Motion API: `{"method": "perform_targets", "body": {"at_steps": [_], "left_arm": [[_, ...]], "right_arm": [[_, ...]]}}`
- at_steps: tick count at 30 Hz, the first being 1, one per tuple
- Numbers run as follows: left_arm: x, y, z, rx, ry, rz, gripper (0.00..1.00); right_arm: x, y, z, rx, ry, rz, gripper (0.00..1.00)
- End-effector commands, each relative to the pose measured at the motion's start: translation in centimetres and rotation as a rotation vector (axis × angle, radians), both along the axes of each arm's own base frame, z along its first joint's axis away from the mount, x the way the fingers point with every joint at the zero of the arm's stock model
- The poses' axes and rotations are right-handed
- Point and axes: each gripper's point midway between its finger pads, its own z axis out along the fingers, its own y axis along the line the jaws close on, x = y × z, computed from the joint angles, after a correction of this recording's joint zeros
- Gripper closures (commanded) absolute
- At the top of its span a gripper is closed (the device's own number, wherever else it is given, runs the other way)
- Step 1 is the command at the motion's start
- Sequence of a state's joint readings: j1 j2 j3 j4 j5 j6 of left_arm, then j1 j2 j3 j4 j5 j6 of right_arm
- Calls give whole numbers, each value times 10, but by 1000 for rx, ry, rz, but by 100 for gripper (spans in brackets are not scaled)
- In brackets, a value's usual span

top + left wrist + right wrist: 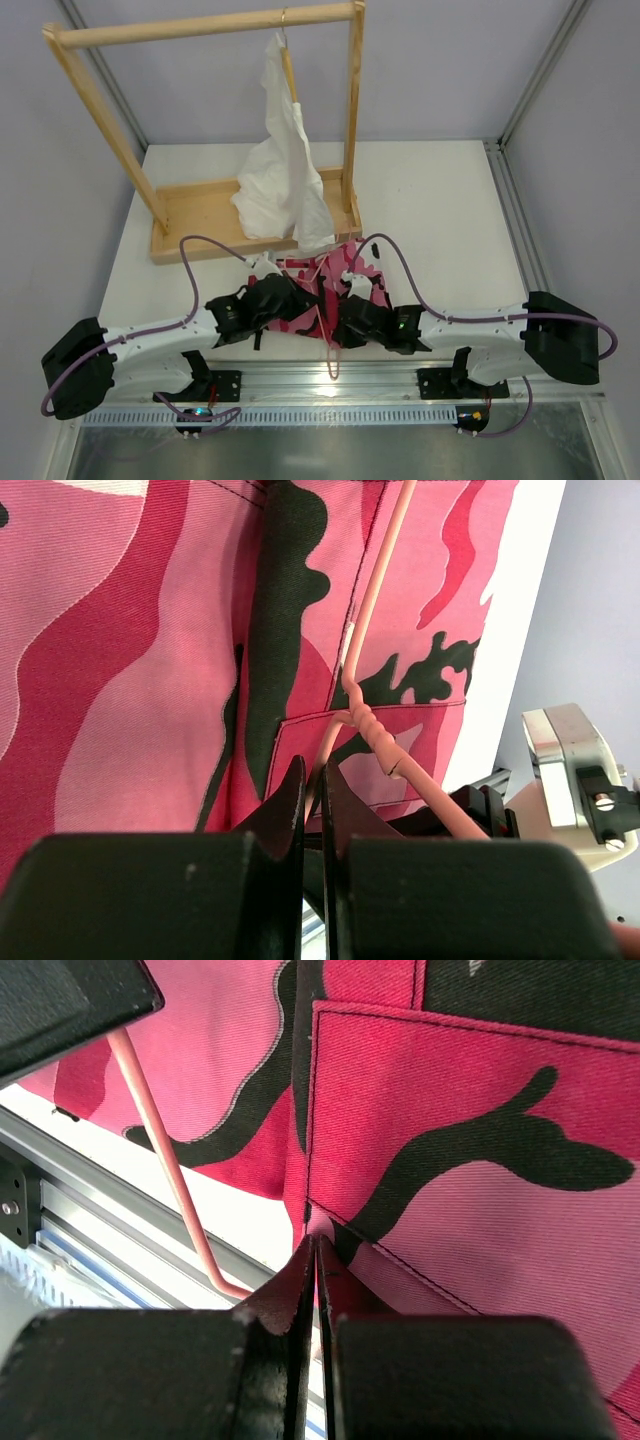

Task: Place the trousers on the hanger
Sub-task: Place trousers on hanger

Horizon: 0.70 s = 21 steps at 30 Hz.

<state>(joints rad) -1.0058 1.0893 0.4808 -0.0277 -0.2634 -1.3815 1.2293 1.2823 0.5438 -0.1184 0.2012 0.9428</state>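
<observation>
Left gripper (318,780) fingers are pressed together, clamped on a strand of the hanger (368,610) just under its twisted neck. Right gripper (315,1255) is closed too, pinching the trousers (480,1110) at a pocket-corner seam.

The trousers lie folded and fairly flat on the tabletop (440,220) just in front of the wooden rack (200,28), between both grippers. The hanger wire lies across the cloth, with one end poking out on the side away from the rack.

Progress looks early to mid: both things are gripped, but the cloth lies fairly flat under the wire, not draped over the bar. Can't tell if a leg is threaded through. Left to do: get the trousers hanging over the bar.

Container: the rack's tray base (195,215) holds the lower folds of the white garment (285,160), which hangs from a wooden hanger (291,75) on the rack's top bar. The trousers lie outside the tray.
</observation>
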Motion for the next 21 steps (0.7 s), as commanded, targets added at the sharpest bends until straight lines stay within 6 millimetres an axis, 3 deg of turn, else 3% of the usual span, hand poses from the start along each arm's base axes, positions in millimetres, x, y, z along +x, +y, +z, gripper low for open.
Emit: {"method": "perform_targets", "body": {"at_steps": [1, 5, 8, 14, 17, 21], "left_arm": [[0, 8, -13, 52, 28, 34, 100], [0, 5, -12, 63, 18, 20, 99], [1, 4, -11, 87, 10, 8, 99], [4, 0, -12, 107, 11, -1, 99], [6, -4, -7, 106, 5, -7, 100], [8, -4, -1, 105, -5, -4, 99]], "right_arm": [[3, 3, 0, 19, -13, -30, 96], [7, -3, 12, 19, -43, -53, 94], [14, -11, 29, 30, -86, -80, 84], [25, -4, 69, 87, -208, -30, 66], [24, 2, 75, 103, -224, 4, 56], [24, 7, 67, 85, -233, 32, 43]]}}
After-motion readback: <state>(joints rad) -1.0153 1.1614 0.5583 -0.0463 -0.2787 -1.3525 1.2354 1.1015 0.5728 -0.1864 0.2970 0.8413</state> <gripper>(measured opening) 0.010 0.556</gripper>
